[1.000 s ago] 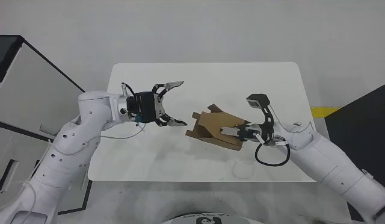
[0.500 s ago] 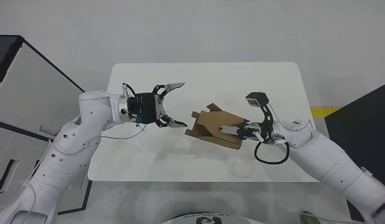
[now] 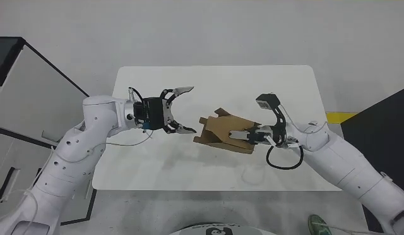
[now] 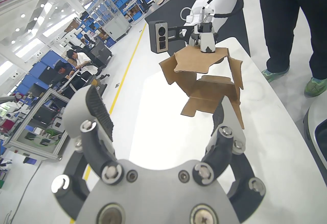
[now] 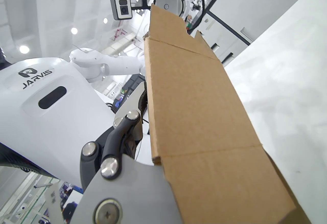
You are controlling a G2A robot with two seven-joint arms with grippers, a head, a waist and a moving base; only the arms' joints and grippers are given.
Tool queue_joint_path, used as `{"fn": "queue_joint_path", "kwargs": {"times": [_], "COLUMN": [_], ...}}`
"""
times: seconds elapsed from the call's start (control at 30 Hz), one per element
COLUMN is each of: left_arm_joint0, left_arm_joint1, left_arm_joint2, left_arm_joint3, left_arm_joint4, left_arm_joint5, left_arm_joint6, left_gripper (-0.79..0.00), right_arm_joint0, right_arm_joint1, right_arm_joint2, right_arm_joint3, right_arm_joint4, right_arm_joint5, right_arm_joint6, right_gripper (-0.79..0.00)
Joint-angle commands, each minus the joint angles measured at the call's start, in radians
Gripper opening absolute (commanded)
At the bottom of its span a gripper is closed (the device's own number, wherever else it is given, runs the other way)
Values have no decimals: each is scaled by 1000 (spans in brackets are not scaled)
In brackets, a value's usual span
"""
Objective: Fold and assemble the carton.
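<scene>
The right end effector [image 3: 238, 135] is closed on one brown panel of the carton [image 3: 221, 131], one finger lying on top of the panel and the rest of it hidden behind the cardboard, so the half-opened carton extends forward from its fingertips over the white bench [image 3: 265, 86], its loose flaps hanging at the far end. The left end effector [image 3: 191, 108] is spread wide with nothing between its fingers, and it points straight at that flapped end, which lies just ahead of its fingertips and apart from them.
</scene>
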State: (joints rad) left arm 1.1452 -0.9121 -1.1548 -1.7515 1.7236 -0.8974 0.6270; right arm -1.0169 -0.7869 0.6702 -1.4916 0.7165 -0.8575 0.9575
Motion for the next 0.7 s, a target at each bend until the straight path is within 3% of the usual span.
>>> {"fn": "queue_joint_path", "kwargs": {"times": [0.0,0.23,0.4,0.6,0.67], "left_arm_joint0": [0,0,0,0,0], "left_arm_joint1": [0,0,0,0,0], "left_arm_joint2": [0,0,0,0,0], "left_arm_joint3": [0,0,0,0,0], "left_arm_joint4": [0,0,0,0,0], "left_arm_joint5": [0,0,0,0,0], "left_arm_joint6": [0,0,0,0,0], "left_gripper": [0,0,0,0,0], "right_arm_joint0": [34,152,222,262,262], "right_arm_joint1": [-7,-39,-86,-154,-154], "right_arm_joint2": [-12,-15,4,61,61], "right_arm_joint3": [19,109,194,292,292], "right_arm_joint4": [48,214,318,367,367], "right_arm_joint5": [60,221,379,529,529], "right_arm_joint6": [65,227,385,535,535], "right_gripper": [-785,-785,-785,-785,-785]}}
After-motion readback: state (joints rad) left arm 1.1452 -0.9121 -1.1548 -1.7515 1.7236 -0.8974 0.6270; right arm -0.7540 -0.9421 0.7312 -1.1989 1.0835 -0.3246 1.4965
